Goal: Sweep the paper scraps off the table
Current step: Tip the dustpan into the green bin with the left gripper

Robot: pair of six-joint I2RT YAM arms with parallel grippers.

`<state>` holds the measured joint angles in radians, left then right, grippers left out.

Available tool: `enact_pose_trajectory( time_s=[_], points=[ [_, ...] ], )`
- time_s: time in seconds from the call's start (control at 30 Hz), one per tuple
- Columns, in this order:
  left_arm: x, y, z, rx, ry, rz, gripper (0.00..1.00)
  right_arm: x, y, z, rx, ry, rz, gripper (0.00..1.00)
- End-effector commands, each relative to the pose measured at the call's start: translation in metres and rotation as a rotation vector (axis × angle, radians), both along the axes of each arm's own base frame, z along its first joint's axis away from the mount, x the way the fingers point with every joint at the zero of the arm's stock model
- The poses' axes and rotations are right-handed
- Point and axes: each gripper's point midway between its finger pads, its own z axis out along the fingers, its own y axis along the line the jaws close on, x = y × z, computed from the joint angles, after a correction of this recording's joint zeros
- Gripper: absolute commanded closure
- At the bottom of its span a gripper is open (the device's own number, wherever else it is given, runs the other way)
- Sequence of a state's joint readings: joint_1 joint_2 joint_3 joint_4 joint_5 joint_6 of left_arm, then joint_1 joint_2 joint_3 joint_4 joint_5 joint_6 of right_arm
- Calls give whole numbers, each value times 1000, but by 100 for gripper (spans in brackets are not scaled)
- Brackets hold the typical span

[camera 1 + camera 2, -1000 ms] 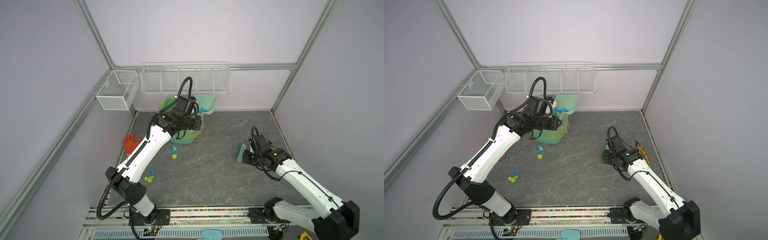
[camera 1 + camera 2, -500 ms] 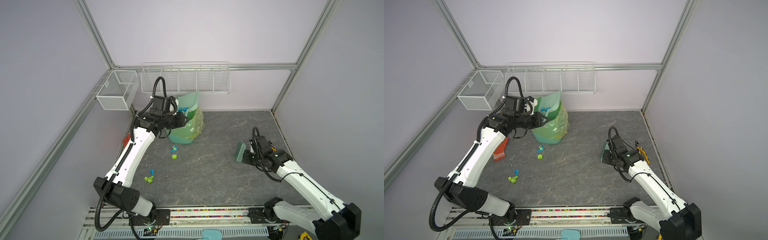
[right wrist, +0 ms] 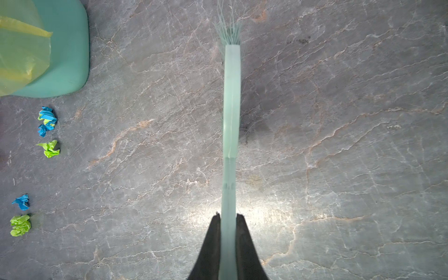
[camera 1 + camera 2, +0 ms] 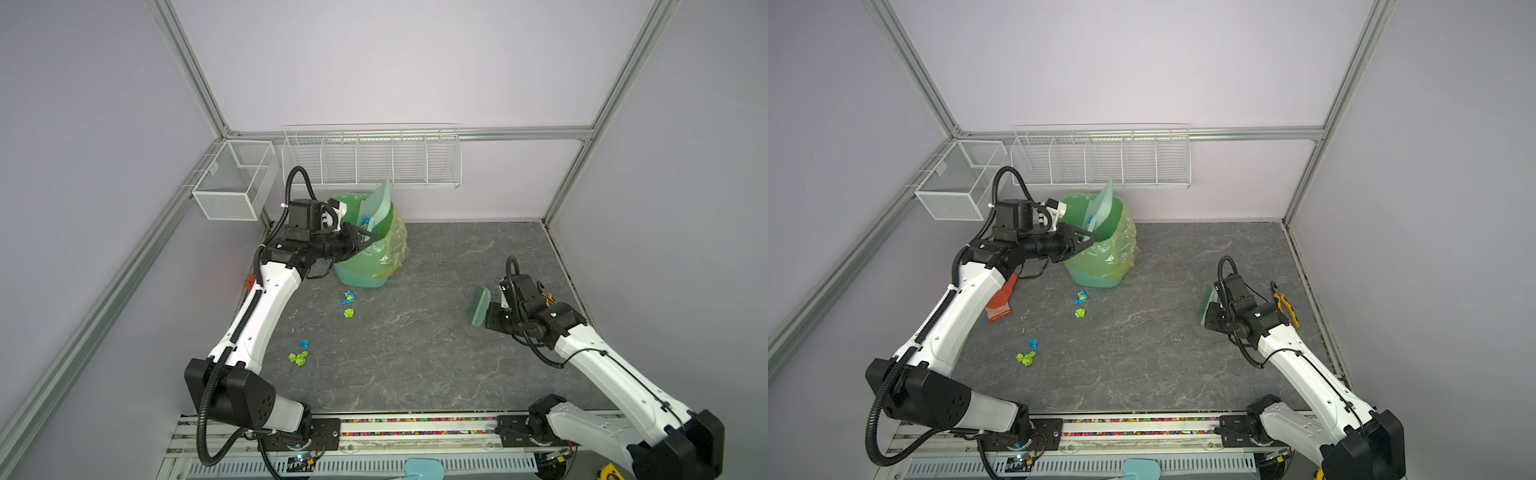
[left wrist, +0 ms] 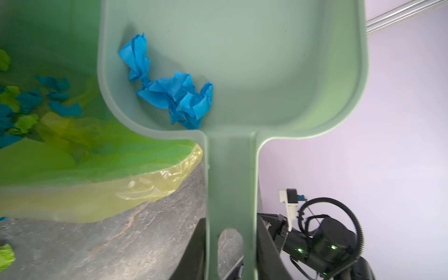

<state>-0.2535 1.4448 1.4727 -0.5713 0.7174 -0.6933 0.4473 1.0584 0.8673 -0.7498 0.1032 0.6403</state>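
Note:
My left gripper [image 4: 368, 240] [image 5: 231, 223] is shut on the handle of a pale green dustpan [image 4: 378, 203] [image 5: 266, 72]. The pan stands tilted steeply over the green bin [image 4: 365, 274] [image 4: 1096, 278]. Several blue paper wads [image 5: 174, 97] still lie in the pan near the handle. On the table [image 4: 415, 353], in front of the bin, lie several paper scraps: a blue-green one [image 4: 349, 297] [image 3: 47, 121], a green one [image 4: 349, 312], a blue one [image 4: 304, 343] and a green one [image 4: 298, 357]. At the right, my right gripper [image 4: 492, 320] [image 3: 228, 215] is shut on a pale green brush [image 4: 480, 305] [image 3: 231, 97].
The bin's yellow-green bag [image 5: 157, 179] holds more blue and green wads [image 5: 29, 101]. An orange-red glove [image 4: 1000, 303] lies under my left arm. Yellow-handled pliers [image 4: 1285, 309] lie by the right rail. A mesh basket [image 4: 235, 180] and a wire rack [image 4: 370, 156] hang on the back walls.
My left arm has swung to the left and tipped the dustpan from low behind the bin up to a steep tilt over it. The right arm and brush have stayed put.

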Motion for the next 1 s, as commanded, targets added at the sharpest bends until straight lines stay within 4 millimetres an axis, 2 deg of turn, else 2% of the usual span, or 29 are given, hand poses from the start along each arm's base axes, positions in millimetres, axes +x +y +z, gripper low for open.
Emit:
enact_pose_trajectory(
  time_s=[0.0,0.13,0.3,0.47,0.63,0.77,0.97],
  points=[
    [-4,-3,25,-178,-10,-46,100,-1,2,0,28,-1,-14,93],
    [-1,-3,35,-343,13,-48,100,0,6,1,50,-3,-10,93],
    [-1,-1,31,-377,40,-50,100,1,4,4,41,-3,-20,93],
    [1,4,36,-467,66,-42,100,0,3,3,41,2,-22,93],
    [1,2,50,-665,105,-89,100,0,5,5,55,-6,-20,93],
    [3,4,47,-738,125,-93,100,1,6,7,59,-11,-18,93],
    [4,5,42,-745,132,-84,100,-2,4,11,63,-21,-22,93]
  ],
)
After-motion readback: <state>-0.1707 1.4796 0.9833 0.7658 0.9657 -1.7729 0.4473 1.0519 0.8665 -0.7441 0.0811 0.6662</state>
